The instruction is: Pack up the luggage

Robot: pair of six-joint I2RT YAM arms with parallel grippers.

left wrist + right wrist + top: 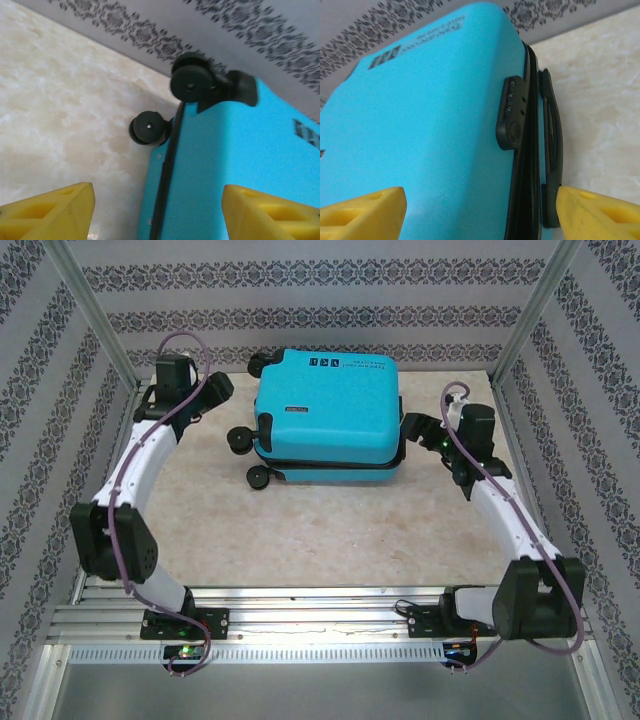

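The luggage (325, 405) is a turquoise hard-shell suitcase lying flat and closed at the back middle of the table. Its black wheels (240, 438) point left. My left gripper (215, 390) hovers by the wheel end. In the left wrist view the luggage (235, 165) runs up between the fingers of my left gripper (160, 215), which stand wide apart and hold nothing. My right gripper (415, 430) is at the right end. There the right gripper (480, 215) is open across the shell (420, 125), one finger (597, 215) beside the black handle (552, 150).
Two wheels (192, 82) stick out near the patterned back wall (300, 290). A black combination lock (512, 112) sits by the zipper band. Metal frame posts (100, 320) stand at the back corners. The marbled tabletop (300, 530) lies between the luggage and the arm bases.
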